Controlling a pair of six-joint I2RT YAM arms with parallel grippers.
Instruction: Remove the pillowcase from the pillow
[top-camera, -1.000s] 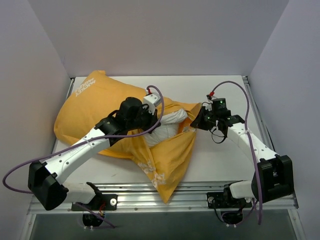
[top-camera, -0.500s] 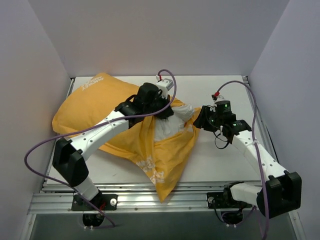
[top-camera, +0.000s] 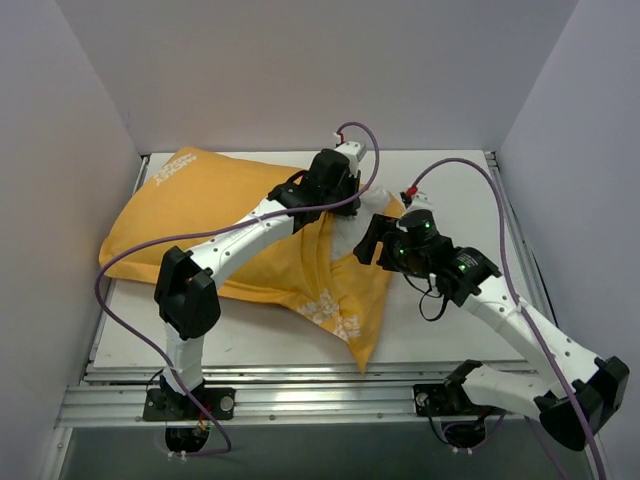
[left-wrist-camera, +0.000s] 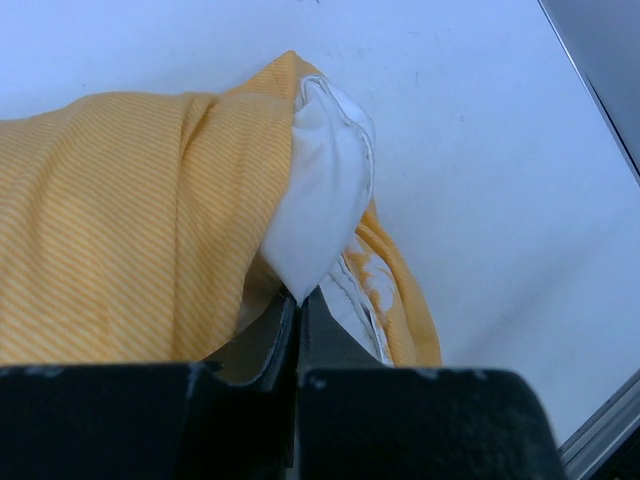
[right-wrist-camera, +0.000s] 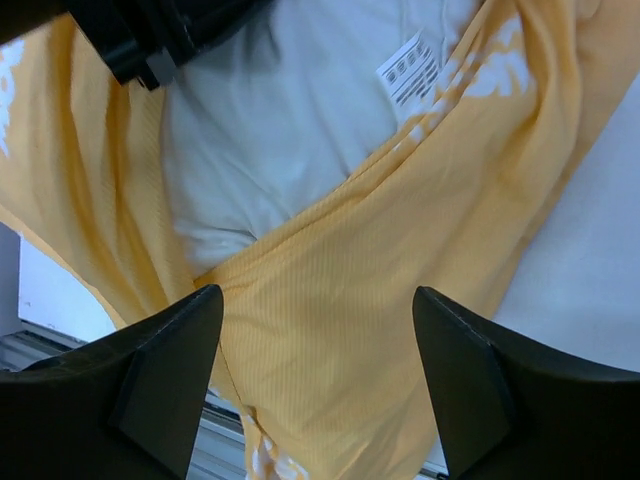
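The left end effector (left-wrist-camera: 298, 298) is pinched fully closed on a corner of the white pillow (left-wrist-camera: 325, 200), its two fingers pressed together with the cushion's tip caught between them, at the open mouth of the orange-yellow pillowcase (left-wrist-camera: 120, 220). The right end effector (right-wrist-camera: 315, 300) is spread wide and holds nothing, hanging over a loose fold of the pillowcase (right-wrist-camera: 400, 300) just below the exposed patch of pillow (right-wrist-camera: 270, 130), where a printed care label (right-wrist-camera: 412, 68) shows at the fabric's edge. From above, the left end effector (top-camera: 338, 205) reaches across the bulk of the pillowcase (top-camera: 210, 220) to its right-hand opening. The right end effector (top-camera: 375, 240) faces it from the other side, and a small area of white pillow (top-camera: 347, 237) shows between them. The pillowcase lies across the left and middle of the white bench (top-camera: 450, 170), plump along most of its length, with white lettering (top-camera: 170, 172) near its far left corner and a limp printed flap (top-camera: 335, 310) trailing toward the near edge. The job appears to be at an early stage: the opening has been found and a corner of the pillow seized, but nearly all of the cushion looks to be inside the cover. What likely remains is for the right end effector to take hold of the fabric and the two to pull apart.
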